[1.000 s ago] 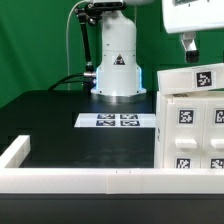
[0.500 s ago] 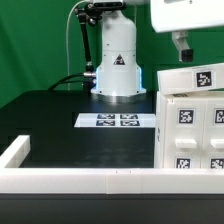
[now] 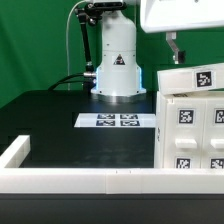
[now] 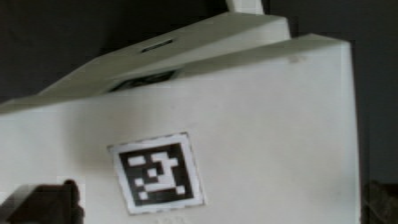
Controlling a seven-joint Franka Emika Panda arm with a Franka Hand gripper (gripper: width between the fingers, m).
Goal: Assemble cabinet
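Note:
The cabinet (image 3: 190,125) is a large white box with black-and-white square tags, standing at the exterior view's right on the black table. A smaller white tagged piece (image 3: 200,77) lies askew on top of it. My gripper (image 3: 176,55) hangs above the cabinet's top left corner without touching it. In the wrist view the smaller piece's white top (image 4: 267,110) with one tag (image 4: 157,175) fills most of the picture. My dark fingers (image 4: 45,200) stand far apart at the picture's two sides. The gripper is open and empty.
The marker board (image 3: 118,121) lies flat on the table in front of the white robot base (image 3: 117,65). A long low white rail (image 3: 80,180) runs along the near edge and turns back at the exterior view's left. A green wall is behind.
My gripper has turned in place, staying above the cabinet. The cabinet and other parts have not moved.

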